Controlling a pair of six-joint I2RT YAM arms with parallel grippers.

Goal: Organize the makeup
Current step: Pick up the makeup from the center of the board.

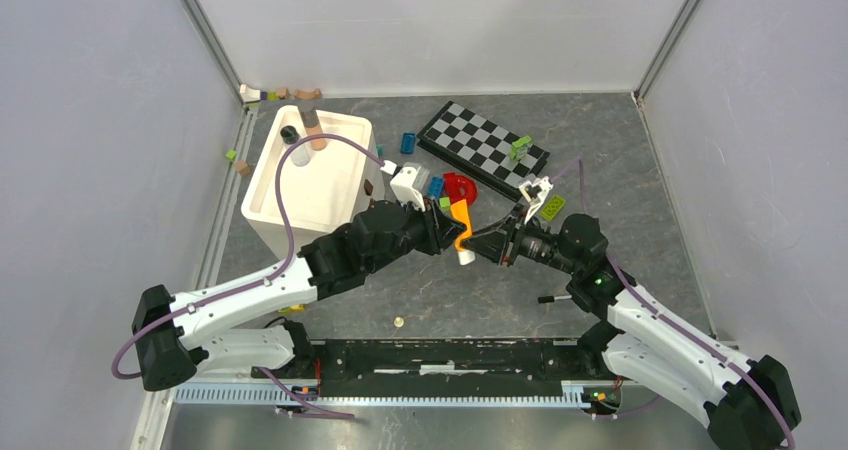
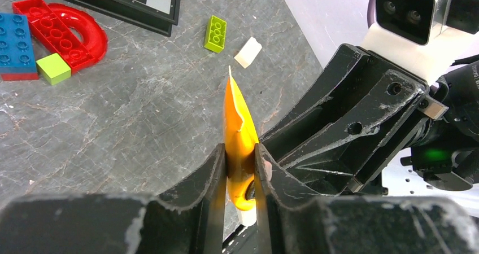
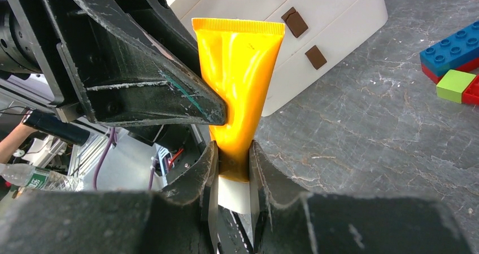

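Note:
The orange tube with its white cap is held in the air between both arms, mid-table. My left gripper is shut on the tube's body, as the left wrist view shows, with the tube edge-on. My right gripper is shut on the tube's lower end at the cap, as the right wrist view shows, with the tube flat-on. A thin black pencil lies on the table near the right arm. The white box holds a clear tube and a brownish tube.
A checkerboard lies at the back right. Toy bricks lie around it: a red arch, a blue brick, a green brick. A small round tan disc lies near the front. More small pieces sit by the back left wall.

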